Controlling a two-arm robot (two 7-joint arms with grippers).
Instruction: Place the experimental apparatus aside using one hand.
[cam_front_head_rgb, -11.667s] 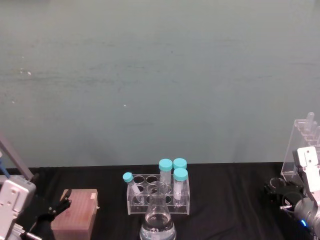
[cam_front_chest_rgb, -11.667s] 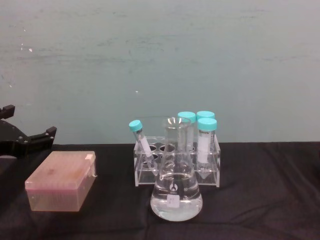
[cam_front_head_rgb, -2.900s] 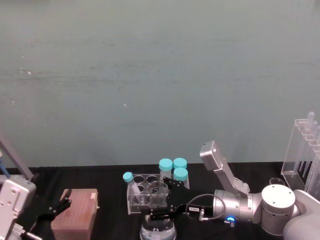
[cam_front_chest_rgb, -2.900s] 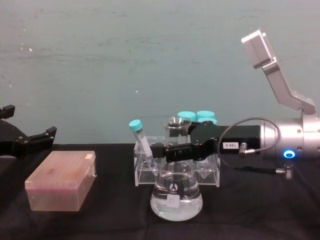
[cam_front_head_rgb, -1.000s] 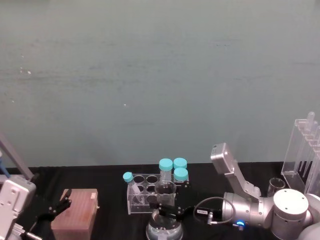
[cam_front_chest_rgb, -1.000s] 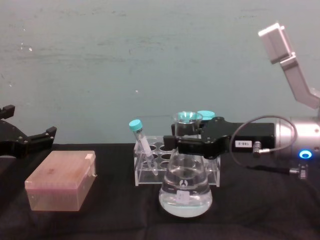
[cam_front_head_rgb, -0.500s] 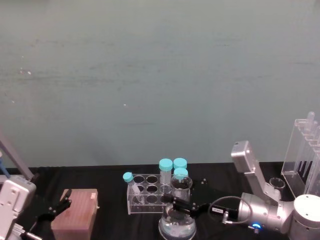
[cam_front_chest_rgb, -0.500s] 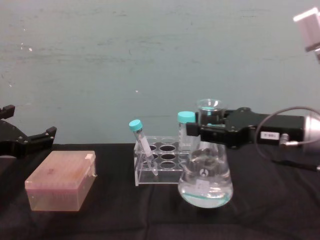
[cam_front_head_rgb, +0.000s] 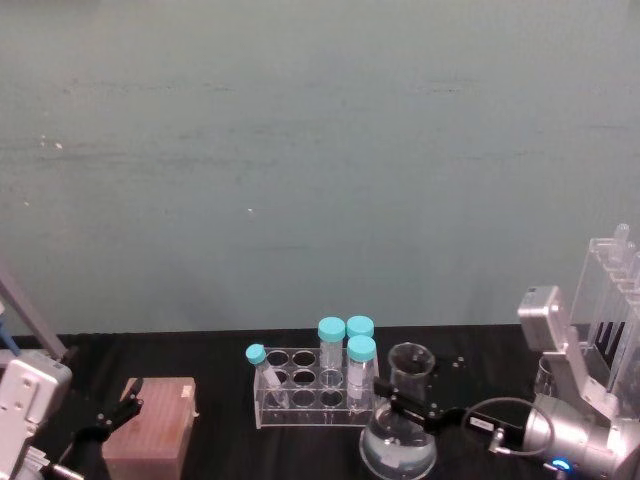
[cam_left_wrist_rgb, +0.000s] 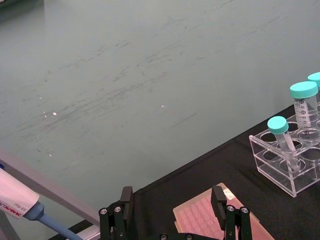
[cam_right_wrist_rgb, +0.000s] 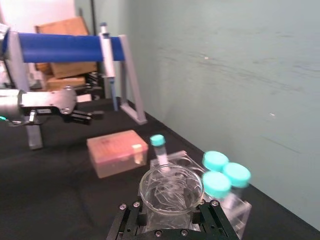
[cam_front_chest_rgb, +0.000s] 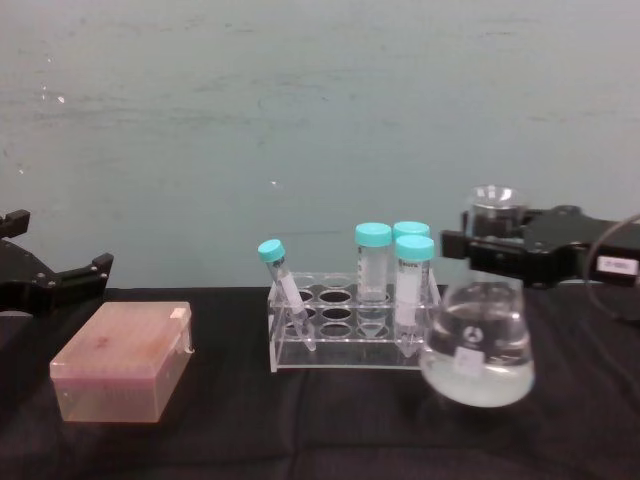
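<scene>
The conical glass flask (cam_front_chest_rgb: 478, 352) with clear liquid hangs slightly tilted just right of the tube rack. My right gripper (cam_front_chest_rgb: 490, 245) is shut on its neck, coming in from the right. From the head view, the flask (cam_front_head_rgb: 400, 448) sits before the rack's right end with the right gripper (cam_front_head_rgb: 406, 406) around it. The right wrist view looks down into the flask mouth (cam_right_wrist_rgb: 171, 189), with fingers (cam_right_wrist_rgb: 129, 219) on both sides. The tall acrylic stand (cam_front_head_rgb: 610, 300) is at the far right. My left gripper (cam_front_chest_rgb: 60, 280) is parked open at the left edge.
A clear rack (cam_front_chest_rgb: 350, 335) with turquoise-capped tubes stands mid-table. A pink tip box (cam_front_chest_rgb: 125, 360) lies to its left, in front of the left gripper (cam_left_wrist_rgb: 172, 210). A pipette stand with a blue bar (cam_right_wrist_rgb: 70, 47) is at the far left. Black cloth covers the table.
The right gripper has carried the flask to the right, from in front of the rack to just past its right end. The left arm has not moved.
</scene>
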